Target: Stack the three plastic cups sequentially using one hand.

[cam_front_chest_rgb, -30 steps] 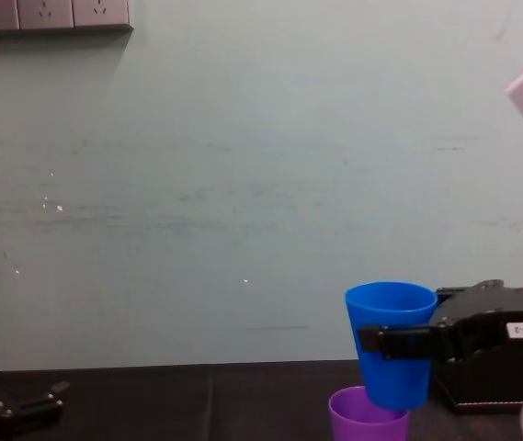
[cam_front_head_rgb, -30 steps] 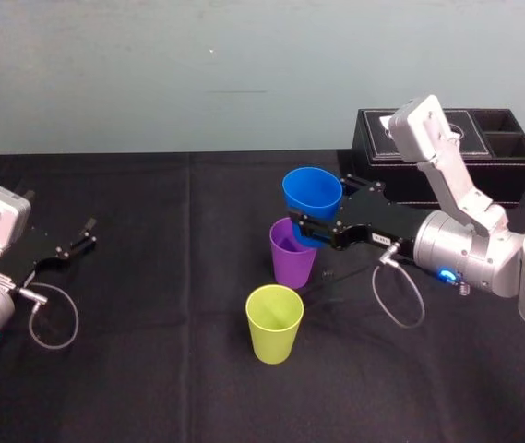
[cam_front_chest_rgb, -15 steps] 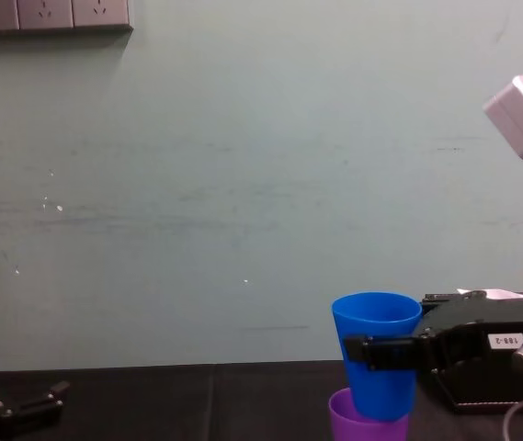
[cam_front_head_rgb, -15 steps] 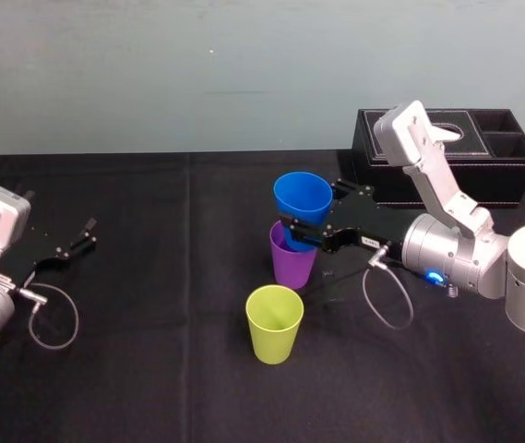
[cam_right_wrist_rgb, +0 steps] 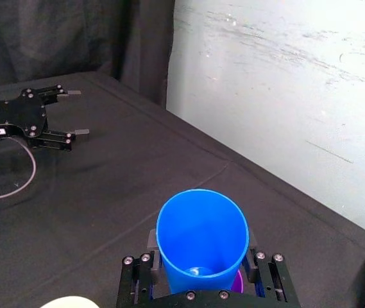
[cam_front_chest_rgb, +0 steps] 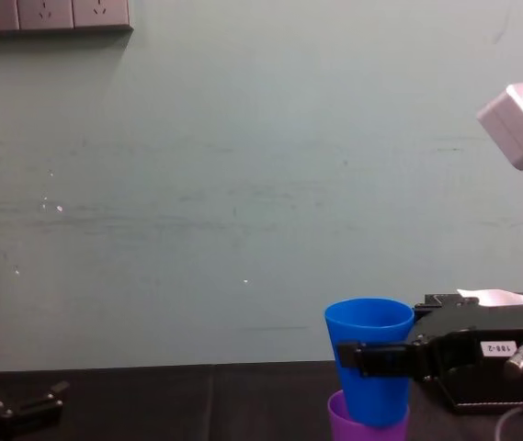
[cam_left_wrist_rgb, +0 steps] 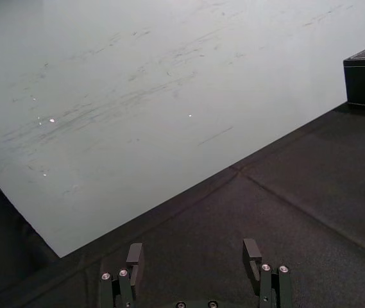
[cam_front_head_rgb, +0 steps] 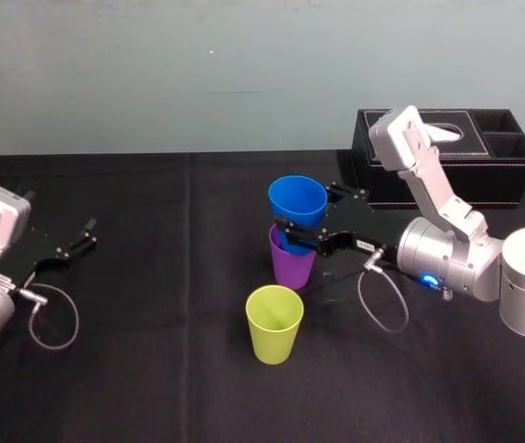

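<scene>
Head view, right gripper [cam_front_head_rgb: 293,229]: clamped on the blue cup [cam_front_head_rgb: 297,205] from the right, one finger on each side of its wall; black, with a small white label, on a silver-grey arm.
Head view, blue cup: upright, mouth open upward; its base sits in the mouth of the purple cup [cam_front_head_rgb: 292,265].
Head view, purple cup: standing near the middle of the black table [cam_front_head_rgb: 151,369]; the yellow-green cup [cam_front_head_rgb: 274,325] stands apart from it, nearer the robot and slightly left.
Head view, black tissue box [cam_front_head_rgb: 511,180]: at the far right of the table, behind the right arm.
Head view, left gripper [cam_front_head_rgb: 83,236]: idle over the table's left side, well apart from the cups.
Left wrist view, left gripper: fingers [cam_left_wrist_rgb: 251,251] spread wide with nothing between them; black cloth and pale wall [cam_left_wrist_rgb: 137,77] ahead.
Right wrist view, blue cup: held between the two finger assemblies; a sliver of purple shows just under it; the yellow-green cup's rim shows at the lower edge; the left gripper lies far off.
Chest view, blue cup: gripped at mid-height; its lower end dips inside the purple cup's rim.
</scene>
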Controlling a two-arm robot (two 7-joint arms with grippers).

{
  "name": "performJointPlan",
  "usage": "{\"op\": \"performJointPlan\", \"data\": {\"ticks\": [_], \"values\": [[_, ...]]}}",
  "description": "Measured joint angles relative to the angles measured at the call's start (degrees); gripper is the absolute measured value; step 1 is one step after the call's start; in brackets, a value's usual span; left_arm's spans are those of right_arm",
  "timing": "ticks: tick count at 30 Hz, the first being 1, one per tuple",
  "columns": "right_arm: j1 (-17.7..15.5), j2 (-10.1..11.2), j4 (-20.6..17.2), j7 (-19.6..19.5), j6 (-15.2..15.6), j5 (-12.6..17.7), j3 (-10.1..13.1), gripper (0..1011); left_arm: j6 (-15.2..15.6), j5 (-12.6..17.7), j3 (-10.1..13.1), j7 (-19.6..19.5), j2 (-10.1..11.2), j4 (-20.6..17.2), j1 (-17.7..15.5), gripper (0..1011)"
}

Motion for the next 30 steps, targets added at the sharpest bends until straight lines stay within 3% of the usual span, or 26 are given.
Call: {"op": "performJointPlan", "data": {"ticks": [17, 30], "values": [[0.1, -0.6, 1.1, 0.3, -1.0, 0.0, 0.3, 729, 0.0, 0.0, 0.0, 0.0, 0.0, 0.0, 0.0, 1010], [1.4, -2.0, 4.1, 0.8, -2.0, 0.1, 0.1, 729, 0.0, 0.0, 0.0, 0.0, 0.0, 0.0, 0.0, 1010]]}}
